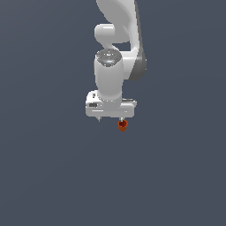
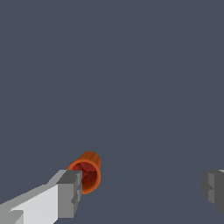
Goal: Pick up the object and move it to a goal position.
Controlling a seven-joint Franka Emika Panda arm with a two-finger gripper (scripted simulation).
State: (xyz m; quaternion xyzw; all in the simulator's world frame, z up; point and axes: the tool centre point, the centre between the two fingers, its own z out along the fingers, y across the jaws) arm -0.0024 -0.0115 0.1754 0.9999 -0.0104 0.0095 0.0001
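Object: small red-orange stubby cylinder point(image 1: 122, 125) point(image 2: 87, 171) with one hollow, darker end (facing the wrist camera).
Place: just below the white gripper point(image 1: 111, 119) point(image 2: 142, 188), against one grey-tipped finger point(image 2: 70, 192).
Fingers: spread wide apart, the other finger point(image 2: 213, 189) well clear of the cylinder.
Arm: white arm point(image 1: 115, 48) rising above the gripper.
Ground: plain dark grey-blue surface point(image 1: 48, 172).

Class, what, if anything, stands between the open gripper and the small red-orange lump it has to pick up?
Nothing visible does. In the wrist view the red-orange lump sits right beside one finger of the open gripper, with only bare grey ground around it. No goal marker shows in either view.
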